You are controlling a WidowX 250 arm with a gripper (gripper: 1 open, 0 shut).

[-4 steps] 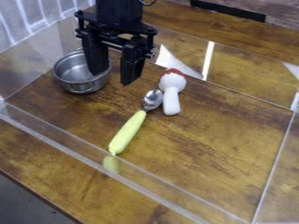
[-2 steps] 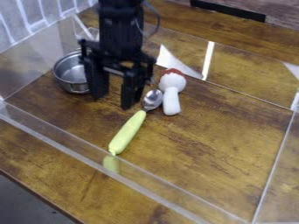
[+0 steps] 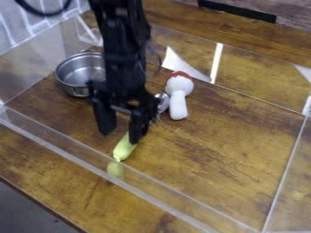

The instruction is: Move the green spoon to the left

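Observation:
The green spoon (image 3: 124, 149) lies diagonally on the wooden table, and only the lower end of its yellow-green handle shows below the gripper. Its upper handle is hidden behind the fingers, and its silver bowl shows just to their right. My gripper (image 3: 120, 128) hangs from the black arm, lowered straight over the spoon, and it is open. One finger (image 3: 101, 122) stands left of the handle and the other to its right, with their tips close to the table. Whether they touch the spoon I cannot tell.
A small metal pot (image 3: 75, 71) stands just behind and left of the gripper. A white toy mushroom with red on its cap is to the right. A low clear plastic wall (image 3: 73, 150) runs along the front and left.
The arm has moved forward and down from above the pot to over the spoon's handle. Its jaws have stayed at the same width, and the spoon has not moved.

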